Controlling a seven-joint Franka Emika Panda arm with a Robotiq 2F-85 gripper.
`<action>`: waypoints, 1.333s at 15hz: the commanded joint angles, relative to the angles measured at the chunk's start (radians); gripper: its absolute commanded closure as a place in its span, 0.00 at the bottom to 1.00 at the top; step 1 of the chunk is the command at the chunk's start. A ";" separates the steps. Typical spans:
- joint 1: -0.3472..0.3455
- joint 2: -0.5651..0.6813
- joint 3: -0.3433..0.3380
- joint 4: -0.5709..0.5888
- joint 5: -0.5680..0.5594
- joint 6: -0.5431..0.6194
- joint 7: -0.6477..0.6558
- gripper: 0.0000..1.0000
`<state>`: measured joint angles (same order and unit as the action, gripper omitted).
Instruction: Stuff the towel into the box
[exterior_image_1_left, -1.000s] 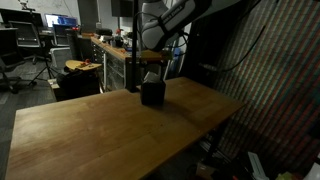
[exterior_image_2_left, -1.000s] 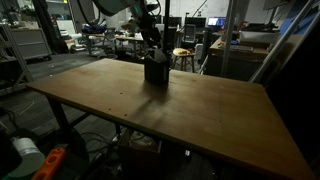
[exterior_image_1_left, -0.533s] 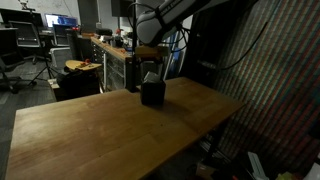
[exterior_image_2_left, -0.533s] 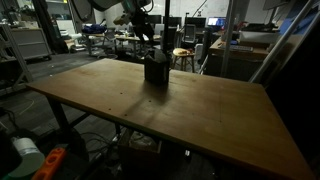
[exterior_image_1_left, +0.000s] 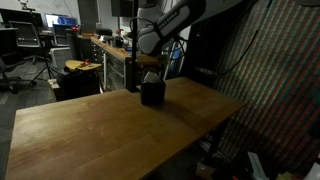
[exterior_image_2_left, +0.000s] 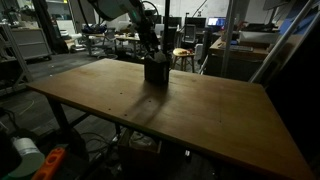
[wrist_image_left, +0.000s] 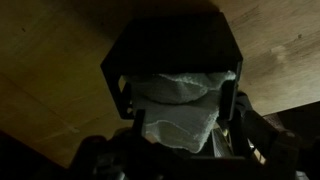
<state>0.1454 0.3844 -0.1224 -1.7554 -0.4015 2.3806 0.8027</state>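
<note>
Half the towel (wrist_image_left: 176, 122) is inside the box (wrist_image_left: 170, 45); rest bulges out at 6 o'clock between your fingers (wrist_image_left: 233, 115), can't tell if clamped.

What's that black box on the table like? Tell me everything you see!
The black box is small and open at the top, with straight dark walls. The light is too dim to tell what it is made of. It stands upright on the wooden table, near the far edge. A crumpled white towel fills its opening and bulges out. The end effector is right above it, with a finger on either side of the towel.
</note>
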 joint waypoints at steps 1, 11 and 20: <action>-0.008 0.040 -0.019 0.055 0.002 0.030 0.015 0.00; 0.001 0.067 -0.041 0.101 -0.011 0.030 0.007 0.72; 0.007 0.032 -0.027 0.067 -0.019 -0.124 -0.055 1.00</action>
<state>0.1438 0.4419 -0.1556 -1.6827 -0.4192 2.3220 0.7877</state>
